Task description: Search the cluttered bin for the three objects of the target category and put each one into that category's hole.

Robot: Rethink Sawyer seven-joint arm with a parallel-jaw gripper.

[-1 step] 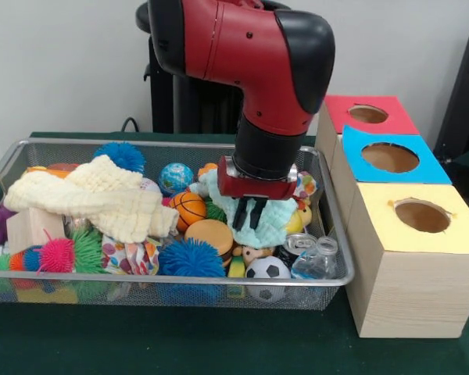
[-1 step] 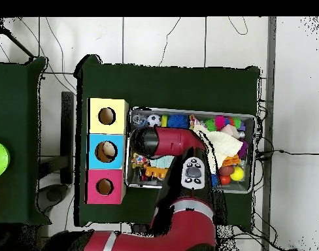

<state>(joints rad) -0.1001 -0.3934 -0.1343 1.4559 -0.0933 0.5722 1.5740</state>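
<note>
Reaching down into a wire mesh bin (image 1: 332, 234) on a green desk (image 1: 219, 344), the red and black arm holds its gripper (image 1: 250, 215) low over a pale mint cloth (image 1: 277, 223), black fingers (image 1: 240, 212) close together and pressing into the fabric. Balls, spiky toys, a cream knitted cloth (image 1: 102, 199) and a can (image 1: 301, 244) crowd the bin. Beside it stand three wooden boxes with round holes, topped yellow (image 1: 422, 215), blue (image 1: 391, 156) and red (image 1: 367, 114).
</note>
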